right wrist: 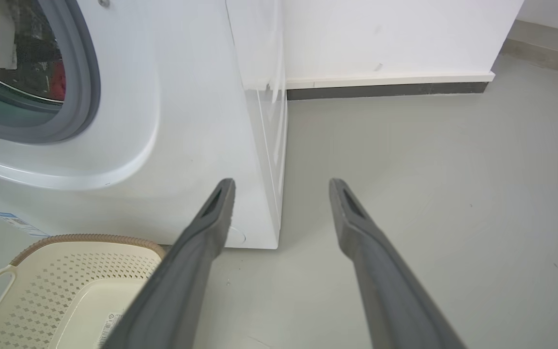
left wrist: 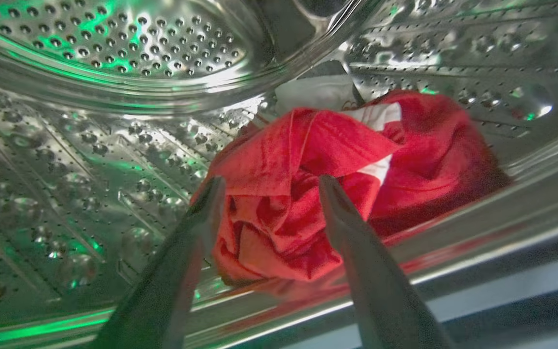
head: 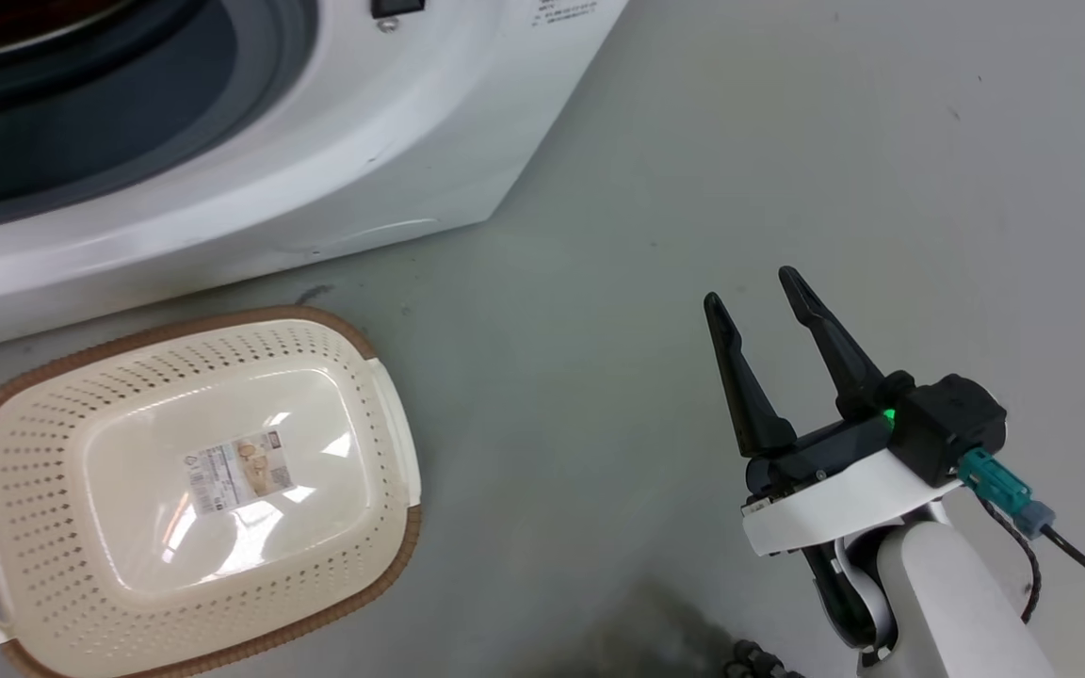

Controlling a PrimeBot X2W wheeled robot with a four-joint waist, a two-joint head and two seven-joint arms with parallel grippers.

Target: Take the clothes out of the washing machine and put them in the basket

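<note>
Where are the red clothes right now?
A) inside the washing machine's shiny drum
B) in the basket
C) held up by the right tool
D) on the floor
A: the red clothes lie bunched in the steel drum, with the open left tool pointing at them; the basket shows just its paper label.
</note>
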